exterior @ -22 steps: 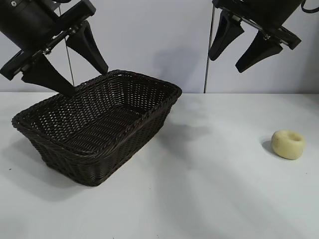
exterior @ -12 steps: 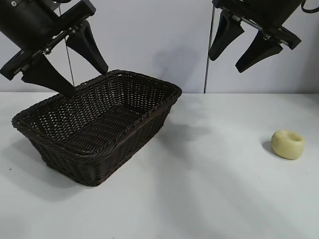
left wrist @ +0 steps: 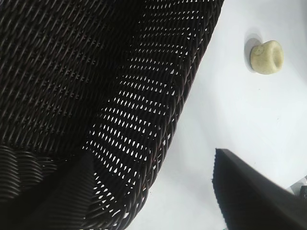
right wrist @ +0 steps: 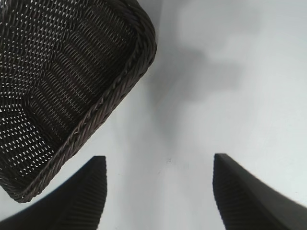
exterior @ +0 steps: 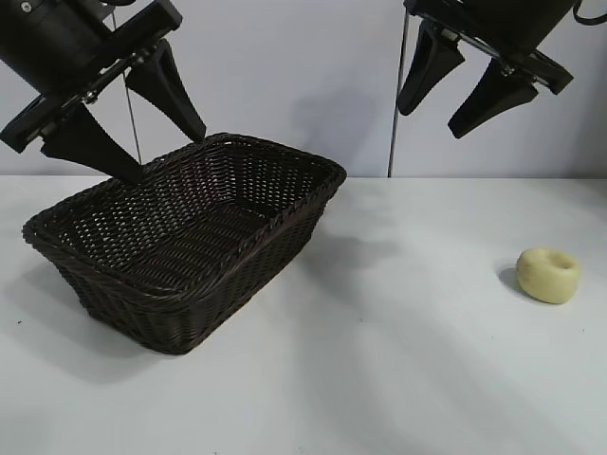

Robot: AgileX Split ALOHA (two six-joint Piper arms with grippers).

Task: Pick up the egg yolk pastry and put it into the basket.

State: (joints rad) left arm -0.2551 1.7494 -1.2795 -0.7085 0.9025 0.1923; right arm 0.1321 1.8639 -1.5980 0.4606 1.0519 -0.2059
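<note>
The pale yellow egg yolk pastry (exterior: 549,275) sits on the white table at the right; it also shows in the left wrist view (left wrist: 266,57). The dark brown wicker basket (exterior: 237,261) stands at the left, empty, and shows in the left wrist view (left wrist: 144,96) and the right wrist view (right wrist: 120,91). My left gripper (exterior: 161,152) hangs open above the basket's far left rim. My right gripper (exterior: 429,123) hangs open high above the table, up and to the left of the pastry. In the right wrist view the open gripper (right wrist: 158,165) has only bare table between its fingers.
The white table (exterior: 398,379) stretches between basket and pastry. A thin vertical pole (exterior: 391,142) stands against the pale back wall behind the table.
</note>
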